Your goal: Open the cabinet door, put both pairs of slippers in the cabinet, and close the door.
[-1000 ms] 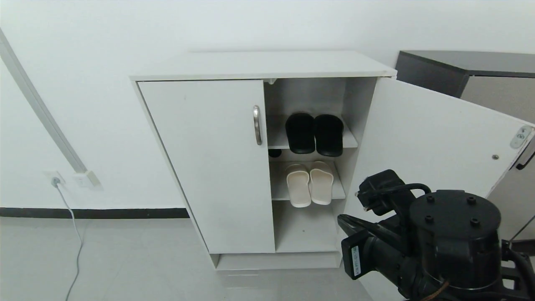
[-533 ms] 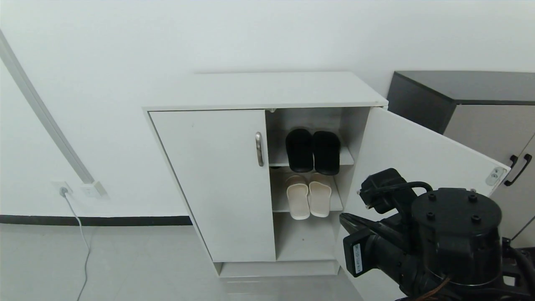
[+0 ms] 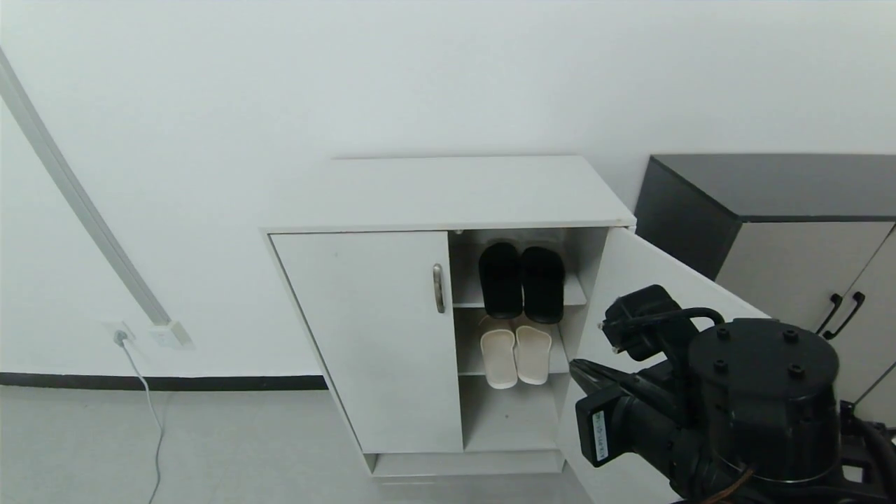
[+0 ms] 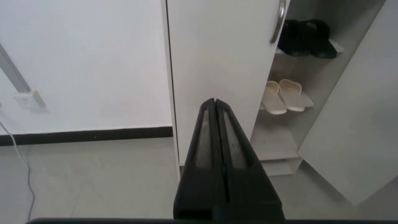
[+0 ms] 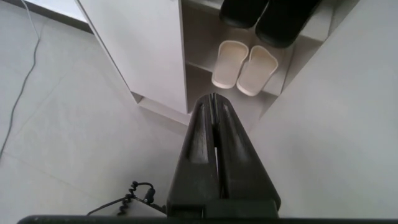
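The white cabinet stands against the wall with its right door swung open and its left door closed. Black slippers lie side by side on the upper shelf, white slippers on the shelf below. My left gripper is shut and holds nothing; it hangs above the floor in front of the closed left door. My right gripper is also shut and holds nothing. It hangs in front of the open compartment, beside the open door, with the white slippers ahead of it.
A grey cabinet with a dark top stands close behind the open door on the right. A wall socket with a cable running down to the floor is at the left. Bare floor lies in front of the cabinet.
The whole head view has shifted: the camera has risen and the cabinet looks smaller and lower. The slippers stay on their shelves and the right door stays open.
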### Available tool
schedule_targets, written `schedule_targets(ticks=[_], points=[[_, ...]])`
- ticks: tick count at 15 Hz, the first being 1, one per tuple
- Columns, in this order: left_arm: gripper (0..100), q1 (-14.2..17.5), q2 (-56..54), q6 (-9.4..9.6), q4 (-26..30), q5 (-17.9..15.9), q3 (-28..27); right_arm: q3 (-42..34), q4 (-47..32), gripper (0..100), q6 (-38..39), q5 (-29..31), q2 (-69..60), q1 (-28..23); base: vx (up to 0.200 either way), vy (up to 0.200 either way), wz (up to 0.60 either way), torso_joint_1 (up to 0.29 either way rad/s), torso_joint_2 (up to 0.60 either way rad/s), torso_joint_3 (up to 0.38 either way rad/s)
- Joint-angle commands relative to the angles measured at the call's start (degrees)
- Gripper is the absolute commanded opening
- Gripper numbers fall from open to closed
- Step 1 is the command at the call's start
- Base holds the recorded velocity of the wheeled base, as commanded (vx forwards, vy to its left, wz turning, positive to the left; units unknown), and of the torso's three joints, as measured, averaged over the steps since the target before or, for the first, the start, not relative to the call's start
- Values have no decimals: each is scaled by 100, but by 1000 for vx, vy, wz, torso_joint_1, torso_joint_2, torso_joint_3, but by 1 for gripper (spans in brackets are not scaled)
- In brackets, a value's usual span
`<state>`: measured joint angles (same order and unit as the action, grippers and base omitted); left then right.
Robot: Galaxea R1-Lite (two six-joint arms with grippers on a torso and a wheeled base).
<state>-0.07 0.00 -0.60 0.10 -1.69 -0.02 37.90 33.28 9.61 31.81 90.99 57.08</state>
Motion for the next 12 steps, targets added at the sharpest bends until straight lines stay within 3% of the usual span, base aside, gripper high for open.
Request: schedule_targets(ticks=[1, 12], points=[[0, -1, 0, -2, -1, -6, -6, -2, 3, 0, -3, 1, -2, 5, 0, 0, 0, 207, -505, -300], [0, -1, 0, -2, -1, 2, 2, -55, 3, 0, 6, 1, 6, 5, 0, 0, 0, 241, -563, -327]])
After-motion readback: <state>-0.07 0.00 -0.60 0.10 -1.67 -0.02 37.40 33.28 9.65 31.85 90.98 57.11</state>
